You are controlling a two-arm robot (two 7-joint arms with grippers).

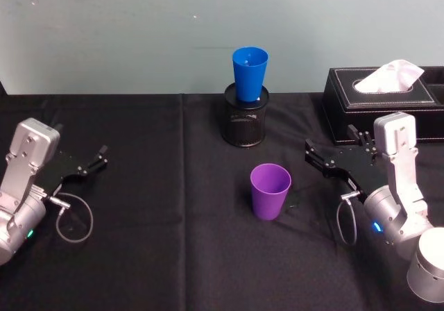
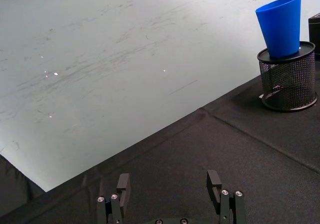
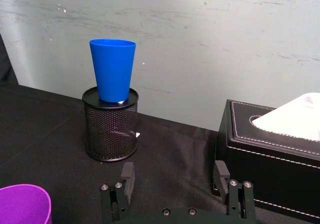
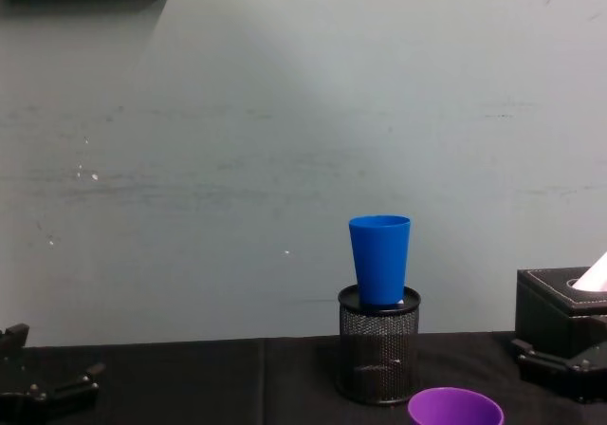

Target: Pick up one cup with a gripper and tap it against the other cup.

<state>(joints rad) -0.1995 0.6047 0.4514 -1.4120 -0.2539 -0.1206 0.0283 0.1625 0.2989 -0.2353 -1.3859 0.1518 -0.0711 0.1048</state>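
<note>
The purple cup [image 1: 270, 191] stands upright on the black tablecloth near the middle; its rim also shows in the right wrist view [image 3: 22, 204] and the chest view [image 4: 455, 408]. Behind it, the blue cup [image 1: 250, 73] [image 2: 281, 25] [image 3: 113, 69] [image 4: 380, 259] sits upright on top of a black mesh pen holder [image 1: 245, 120]. My right gripper [image 1: 331, 143] [image 3: 174, 171] hovers open to the right of the purple cup, holding nothing. My left gripper [image 1: 82, 139] [image 2: 168, 176] rests open at the far left, well away from both cups.
A black tissue box [image 1: 381, 103] [image 3: 270, 154] with white tissue stands at the back right, just behind my right gripper. A pale wall [image 4: 285, 159] rises directly behind the table's far edge. A cloth seam [image 1: 184, 186] runs front to back left of the cups.
</note>
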